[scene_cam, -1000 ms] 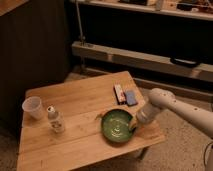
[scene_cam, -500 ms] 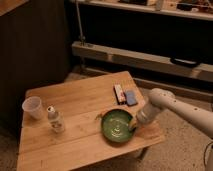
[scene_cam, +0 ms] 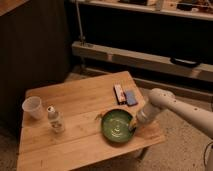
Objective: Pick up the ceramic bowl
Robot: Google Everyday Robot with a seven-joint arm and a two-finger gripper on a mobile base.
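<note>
The ceramic bowl, wide, shallow and glossy green, sits on the wooden table near its front right corner. My gripper comes in from the right on a white arm and meets the bowl's right rim, low over the table. The wrist hides the part of the rim under it. The bowl rests flat on the wood.
A translucent white cup stands at the table's left edge, with a small clear bottle just right of it. Two flat packets lie behind the bowl near the right edge. A metal rail and dark shelving run behind the table.
</note>
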